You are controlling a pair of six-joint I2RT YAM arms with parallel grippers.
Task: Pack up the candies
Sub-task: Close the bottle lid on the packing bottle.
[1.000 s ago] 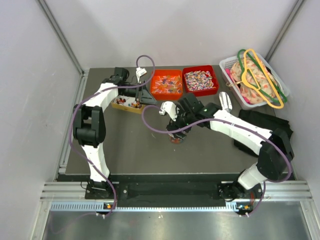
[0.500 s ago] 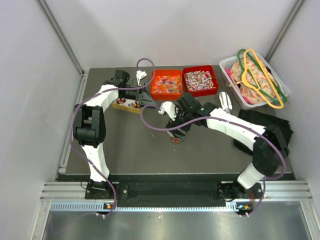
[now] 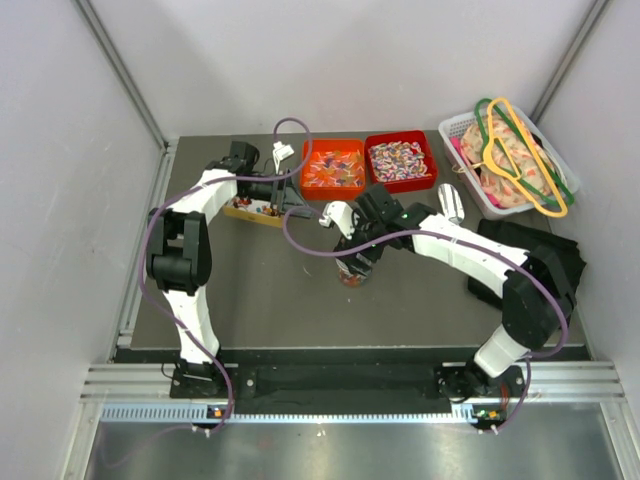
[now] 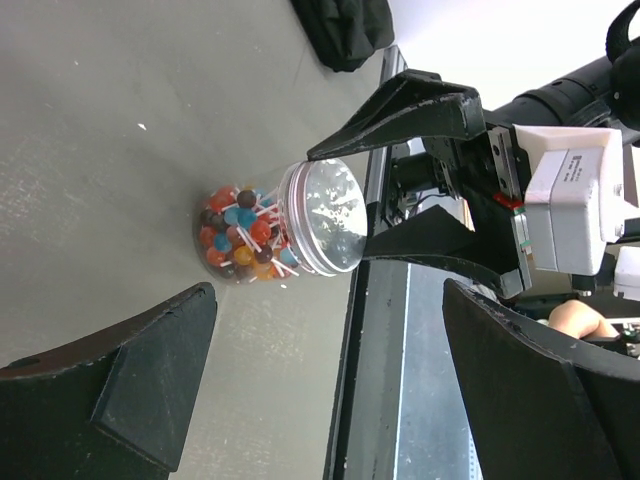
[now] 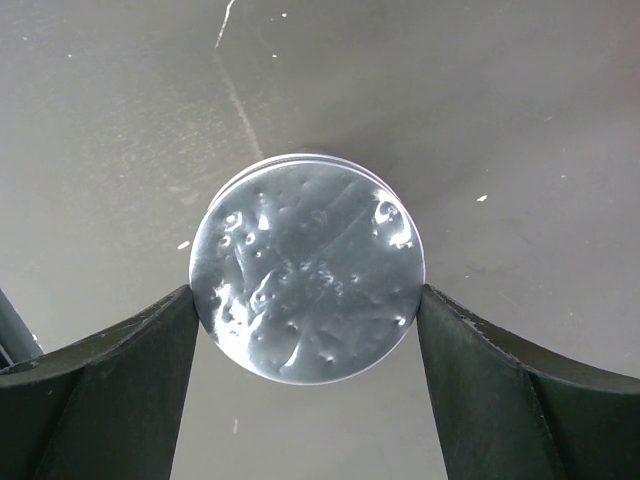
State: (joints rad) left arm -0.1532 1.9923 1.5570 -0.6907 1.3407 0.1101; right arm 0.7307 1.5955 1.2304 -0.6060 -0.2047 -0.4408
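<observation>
The candies (image 3: 398,158) fill a red bin at the back of the table, in mixed red, blue and white wrappers. A clear jar (image 4: 245,238) of small round colourful sweets on white sticks stands mid-table (image 3: 350,276) and wears a silver lid (image 5: 308,290). My right gripper (image 5: 308,305) is over the jar, with its fingers (image 4: 400,100) pressed on both sides of the lid. My left gripper (image 4: 325,340) is open and empty. It hangs above the table behind the jar, near the orange bin (image 3: 333,166).
The orange bin holds orange-wrapped sweets. A small tan box (image 3: 253,208) with small items sits by the left arm. A white basket (image 3: 450,133) of hangers and cloth stands back right. A silver cylinder (image 3: 449,201) and a black bag (image 3: 530,262) lie on the right.
My right gripper has shifted slightly over the jar, and my left gripper has turned a little near the orange bin. The jar stays in place.
</observation>
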